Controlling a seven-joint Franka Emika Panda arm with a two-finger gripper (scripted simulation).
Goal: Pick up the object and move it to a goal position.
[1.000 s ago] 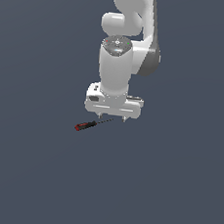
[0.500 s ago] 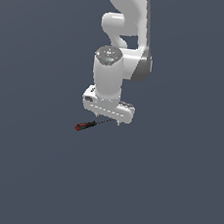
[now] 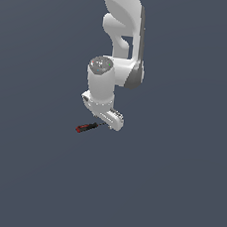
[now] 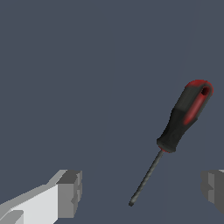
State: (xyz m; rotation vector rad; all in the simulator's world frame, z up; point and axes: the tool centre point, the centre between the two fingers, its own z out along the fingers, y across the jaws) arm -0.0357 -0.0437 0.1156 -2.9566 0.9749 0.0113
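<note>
Claw: the claw [image 4: 140, 192] stands spread wide, one finger [image 4: 70, 192] to one side of the shaft tip and the other at the frame edge; neither touches anything.
Screwdriver: the screwdriver [image 4: 183, 118] lies flat on the surface [image 3: 166, 191], its thin shaft tip between the fingers and its red-and-black handle beyond them; in the exterior view [image 3: 86, 128] the handle points to the exterior view's left, just below the arm [image 3: 115, 76].
Open room: bare surface lies all around the tool.
Writing: none legible.
</note>
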